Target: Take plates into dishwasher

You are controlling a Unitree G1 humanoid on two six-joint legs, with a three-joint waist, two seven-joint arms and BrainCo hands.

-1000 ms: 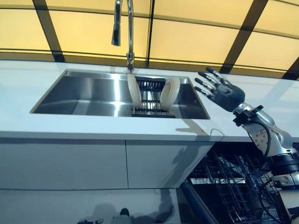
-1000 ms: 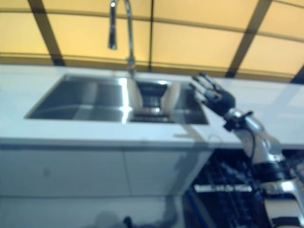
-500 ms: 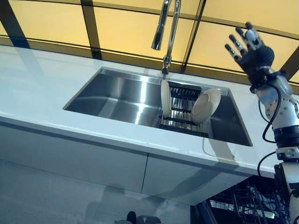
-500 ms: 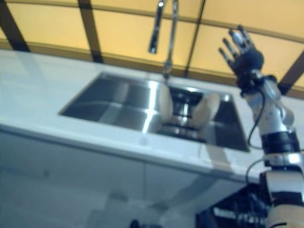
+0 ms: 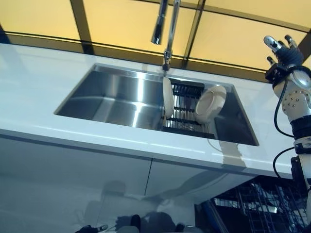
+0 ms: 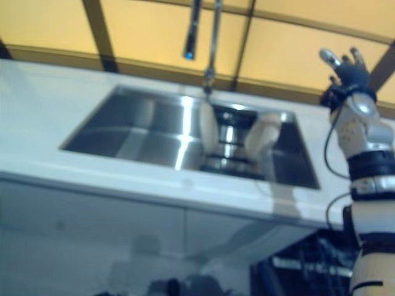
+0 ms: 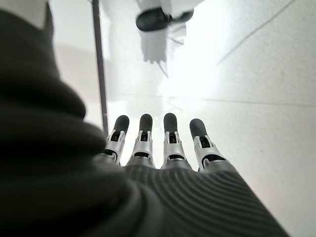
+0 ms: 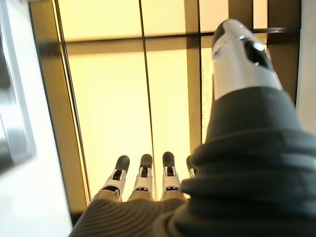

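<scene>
The left hand (image 7: pixel 168 163) shows clearly only in its own wrist view, fingers straight and side by side, holding nothing, pointed at a pale floor; the right hand (image 5: pixel 282 51) is raised at the far right, above the counter's right end and well apart from the sink, its fingers straight and a little spread, empty; in its wrist view the fingertips (image 8: pixel 143 173) point at yellow panels.

From the left: one stainless sink (image 5: pixel 112 97) sunk in the counter, its left part bare; one tall curved tap (image 5: pixel 167 29) rising behind the sink's middle; one dark slatted rack (image 5: pixel 187 109) in the sink's right part; two cream plates in that rack, the left plate (image 5: pixel 167 97) standing on edge and nearly upright, the right plate (image 5: pixel 210 103) tilted, its hollow face turned toward the front; neither is touched by a hand.

The white countertop (image 5: pixel 39 82) is glossy and runs the full width; white cabinet fronts (image 5: pixel 73 170) sit below it; at lower right a wire dishwasher rack (image 5: pixel 257 206) shows under the counter; behind the counter runs a wall of yellow panels (image 5: pixel 121 19) split by dark bars.
</scene>
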